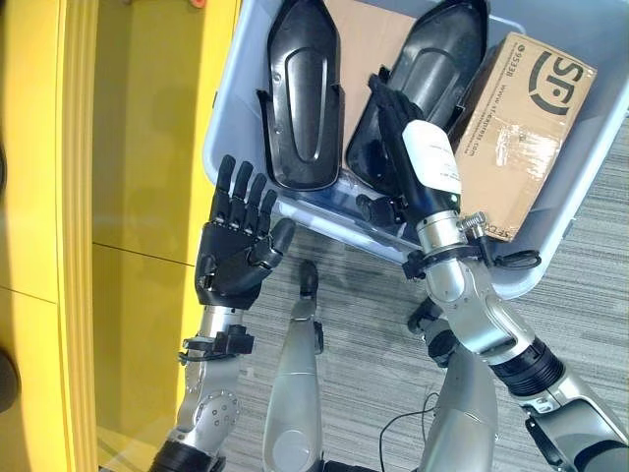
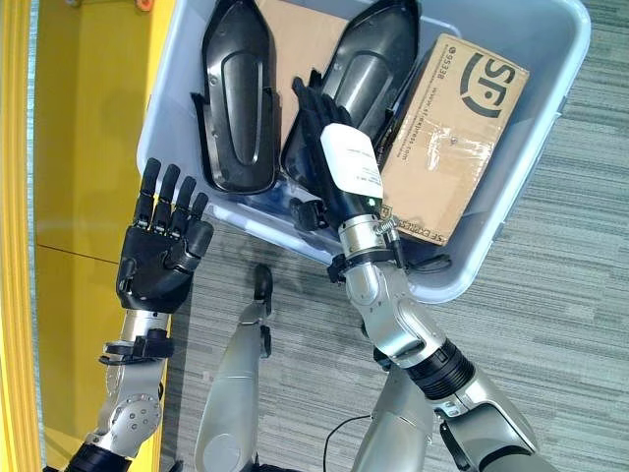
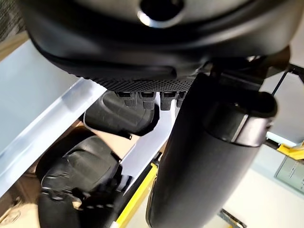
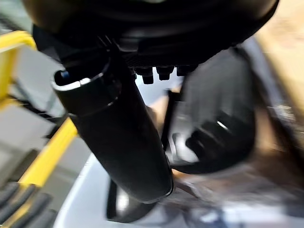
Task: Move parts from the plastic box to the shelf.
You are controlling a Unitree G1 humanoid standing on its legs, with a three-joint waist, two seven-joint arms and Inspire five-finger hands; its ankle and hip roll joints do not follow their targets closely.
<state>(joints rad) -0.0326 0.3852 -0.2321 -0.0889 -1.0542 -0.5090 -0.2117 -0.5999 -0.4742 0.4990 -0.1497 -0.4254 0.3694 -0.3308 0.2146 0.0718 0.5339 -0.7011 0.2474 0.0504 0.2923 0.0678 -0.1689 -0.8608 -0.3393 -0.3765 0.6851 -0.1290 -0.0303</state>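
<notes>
Left eye view puts the right robot hand (image 1: 408, 123) inside the pale blue plastic box (image 1: 560, 211), its dark fingers stretched out straight and laid along the right-hand glossy black moulded plastic shell part (image 1: 432, 59); nothing is curled round the part yet, and its thumb sits low by the box's near wall. The left robot hand (image 1: 236, 241) hangs outside the box, just off its near left corner, palm toward the camera with fingers spread and upright, holding nothing.

Beside the touched part lies a second black shell part (image 1: 300, 93), both resting on a brown cardboard sheet (image 1: 369, 39) at the box bottom. A brown cardboard carton (image 1: 516, 128) fills the right end of the box, just beside the right robot hand. The box stands on grey ribbed carpet floor (image 1: 590, 295), with a yellow shelf frame (image 1: 79, 197) along the left.

Both parts are still in the box, so the task looks barely begun. The shell is smooth and curved, so a shallow pinch on its edge may slip. The wrist is close to the carton and the near wall; lifting at an angle could snag either one, or drag the neighbouring part along.
</notes>
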